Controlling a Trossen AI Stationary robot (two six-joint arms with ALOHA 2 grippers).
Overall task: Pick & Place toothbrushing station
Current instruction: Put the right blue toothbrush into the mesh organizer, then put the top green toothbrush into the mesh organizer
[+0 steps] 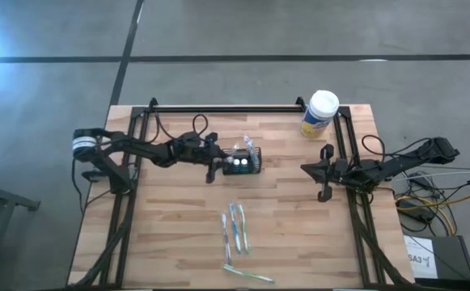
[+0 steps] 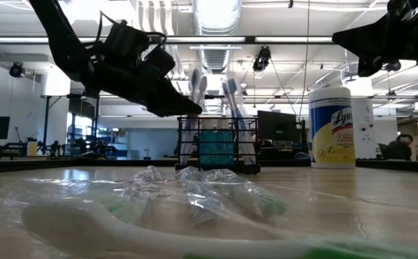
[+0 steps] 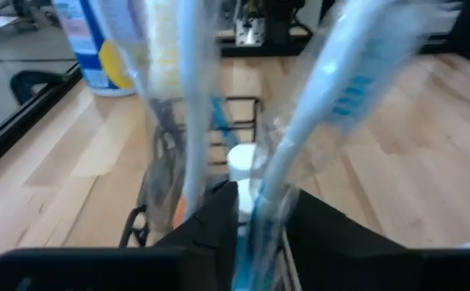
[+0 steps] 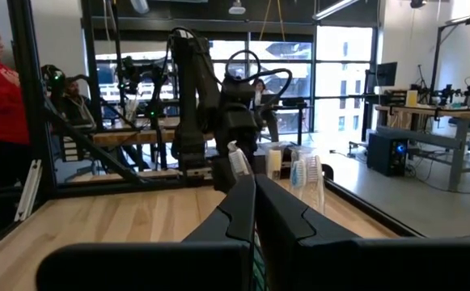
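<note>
Looking straight down, the left gripper [image 1: 218, 164] sits right at the left side of the black wire caddy [image 1: 245, 163], which stands upright around the middle of the wooden table [image 1: 178, 218]. That overhead shot doesn't show much of what's inside the caddy; the table-level camera does: several wrapped toothbrushes [image 2: 196, 86] stand up out of it, heads well above the rim, with the left gripper's dark fingers [image 2: 167, 97] hanging at the caddy's upper left, tip just about at one brush. The left wrist camera is the only one that gets in close: its fingers [image 3: 222, 212] are parted a bit, with a blue-and-white brush handle [image 3: 263, 198] running down between them, though I can't tell if they're actually pinching it or just around it. In front of the caddy, more wrapped toothbrushes [image 1: 235, 229] lie loose on the wood. Further right, a yellow wipes canister [image 1: 319, 114] stands at the back edge. The right gripper [image 1: 325, 172] waits near the table's right side, well apart from the caddy, and its wrist camera shows its fingers [image 4: 239, 208] pressed together with nothing between them.
</note>
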